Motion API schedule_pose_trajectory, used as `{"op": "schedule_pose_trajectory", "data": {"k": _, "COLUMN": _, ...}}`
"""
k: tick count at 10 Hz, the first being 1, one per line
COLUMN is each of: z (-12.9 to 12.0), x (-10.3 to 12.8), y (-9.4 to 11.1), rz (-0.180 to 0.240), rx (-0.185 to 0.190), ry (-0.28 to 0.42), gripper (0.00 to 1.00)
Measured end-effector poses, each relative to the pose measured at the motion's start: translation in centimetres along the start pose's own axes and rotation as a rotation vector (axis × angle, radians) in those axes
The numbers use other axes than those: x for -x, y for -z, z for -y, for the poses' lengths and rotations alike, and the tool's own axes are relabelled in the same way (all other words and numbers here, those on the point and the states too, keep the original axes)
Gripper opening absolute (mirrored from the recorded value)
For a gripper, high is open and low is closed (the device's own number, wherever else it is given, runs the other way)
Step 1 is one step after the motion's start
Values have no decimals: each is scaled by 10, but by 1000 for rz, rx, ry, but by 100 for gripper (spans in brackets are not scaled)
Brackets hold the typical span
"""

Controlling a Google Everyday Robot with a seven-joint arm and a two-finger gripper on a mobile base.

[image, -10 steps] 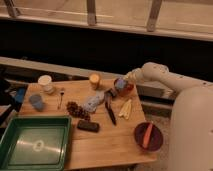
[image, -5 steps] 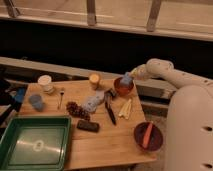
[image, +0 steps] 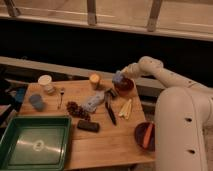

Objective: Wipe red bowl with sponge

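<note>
The red bowl (image: 125, 86) stands at the table's far edge, right of centre. My gripper (image: 120, 77) reaches in from the right and sits above the bowl's upper left rim. It is shut on the light-blue sponge (image: 118, 78), which is held above the bowl's rim. The gripper and sponge hide part of the bowl.
On the wooden table (image: 115, 142) are a green tray (image: 35, 145), a white cup (image: 46, 82), a blue cup (image: 36, 101), a yellow cup (image: 94, 80), a flat grey-blue object (image: 93, 101), a black utensil (image: 110, 111), a black block (image: 88, 126) and a dark maroon bowl (image: 145, 136).
The gripper with the sponge has shifted slightly over the red bowl, first right, then back left and up. The bowl stays in place.
</note>
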Motion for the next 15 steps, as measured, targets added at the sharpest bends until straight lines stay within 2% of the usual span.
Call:
{"op": "schedule_pose_trajectory", "data": {"k": 2, "z": -1, "x": -18, "y": 7, "rz": -16, "rx": -12, "ry": 5, "gripper": 18}}
{"op": "schedule_pose_trajectory", "data": {"k": 4, "z": 11, "x": -27, "y": 26, "rz": -12, "rx": -42, "ry": -6, "gripper": 18}}
{"op": "schedule_pose_trajectory", "data": {"k": 6, "z": 33, "x": -26, "y": 59, "rz": 24, "rx": -92, "ry": -23, "gripper": 18}}
{"op": "schedule_pose_trajectory", "data": {"k": 8, "z": 41, "x": -21, "y": 75, "rz": 65, "rx": -121, "ry": -41, "gripper": 18}}
{"op": "schedule_pose_trajectory", "data": {"k": 9, "z": 45, "x": -14, "y": 73, "rz": 81, "rx": -121, "ry": -52, "gripper": 18}}
{"op": "schedule_pose_trajectory", "data": {"k": 11, "z": 47, "x": 3, "y": 63, "rz": 85, "rx": -99, "ry": -54, "gripper": 18}}
{"op": "schedule_pose_trajectory", "data": {"k": 12, "z": 42, "x": 11, "y": 54, "rz": 86, "rx": -79, "ry": -45, "gripper": 18}}
{"op": "schedule_pose_trajectory", "data": {"k": 13, "z": 30, "x": 16, "y": 38, "rz": 80, "rx": -43, "ry": -34, "gripper": 18}}
{"op": "schedule_pose_trajectory", "data": {"k": 15, "z": 22, "x": 18, "y": 24, "rz": 66, "rx": 2, "ry": -24, "gripper": 18}}
